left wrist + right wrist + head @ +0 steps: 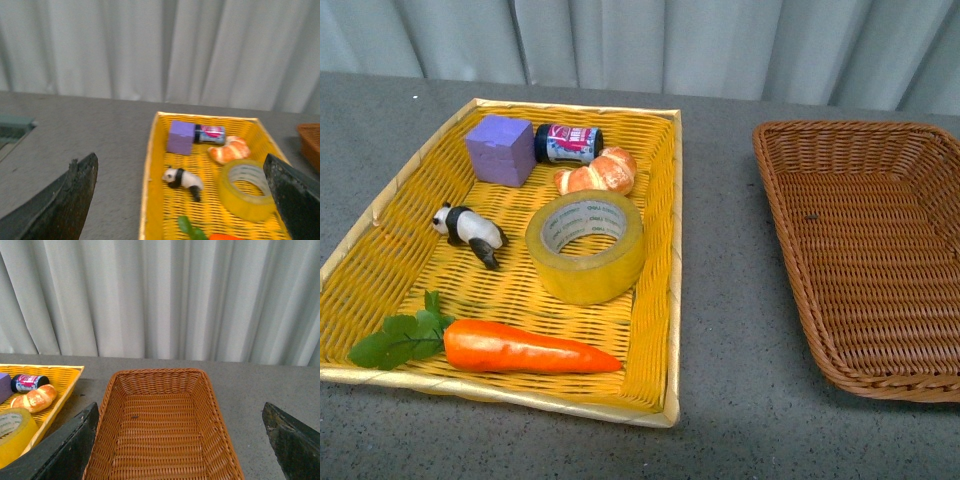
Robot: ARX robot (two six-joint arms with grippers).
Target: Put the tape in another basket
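The tape, a wide yellowish roll with a white printed core, lies flat in the bright yellow woven tray, right of its middle. It also shows in the left wrist view and, partly cut off, in the right wrist view. The brown wicker basket stands empty on the right; it shows in the lower middle of the right wrist view. Neither arm shows in the front view. My left gripper is open, held level short of the tray's near end. My right gripper is open, held level short of the basket's near end.
In the yellow tray lie a purple cube, a small dark can, a croissant, a panda figure and a carrot with green leaves. A grey table carries both containers. A pale curtain hangs behind.
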